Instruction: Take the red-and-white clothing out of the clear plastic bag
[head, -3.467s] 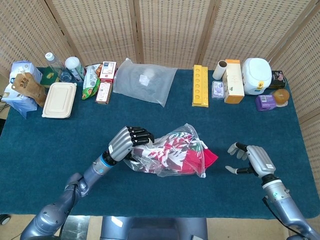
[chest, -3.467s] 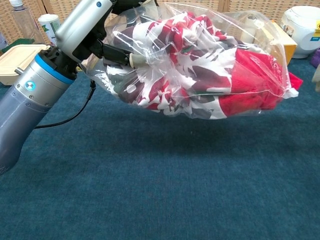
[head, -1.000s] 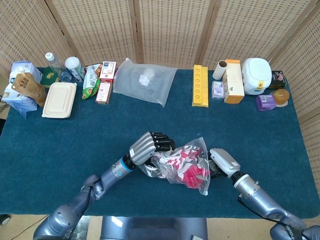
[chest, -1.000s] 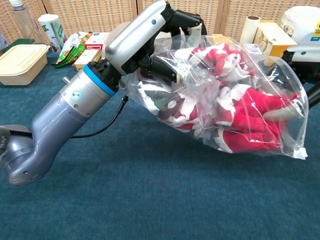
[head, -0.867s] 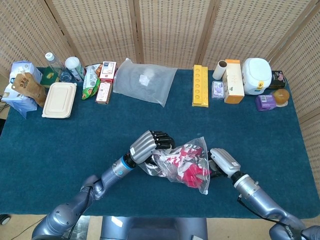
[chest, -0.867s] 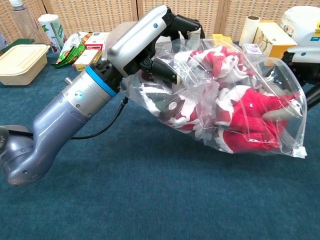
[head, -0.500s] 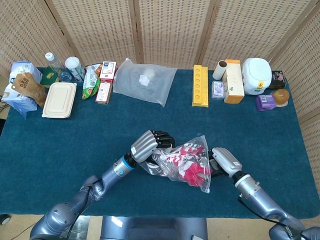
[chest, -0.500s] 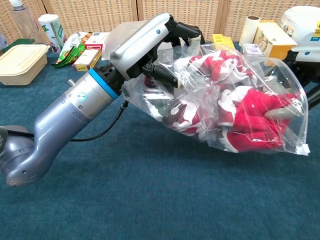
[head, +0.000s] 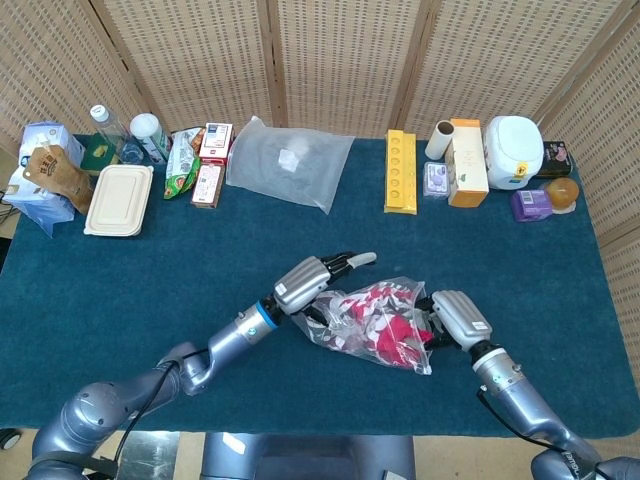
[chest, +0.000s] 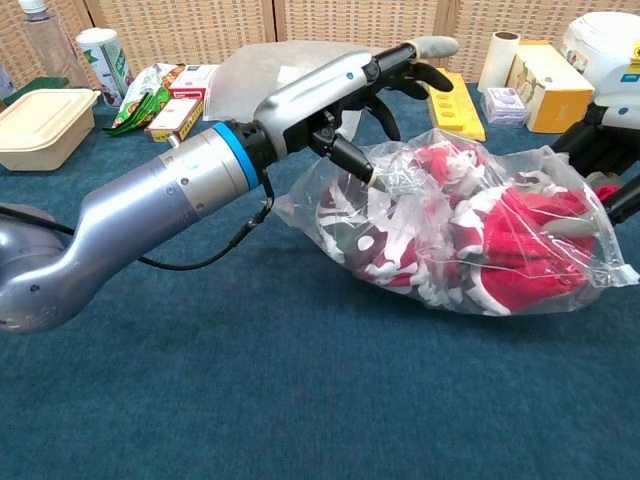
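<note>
Your red-and-white clothing (chest: 470, 240) lies mostly inside the clear plastic bag (chest: 330, 195) on the table, your left hand (head: 318, 276) open at its closed end, right hand (head: 455, 318) reaching into its mouth, grip unclear

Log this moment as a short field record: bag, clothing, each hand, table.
bag: clear plastic bag lying on the table, mouth toward the right hand
clothing: red-and-white clothing mostly inside the bag
left hand: left hand at the bag's closed end, thumb against the plastic, the fingers spread
right hand: right hand at the bag's mouth; grip unclear
table: blue cloth table
</note>
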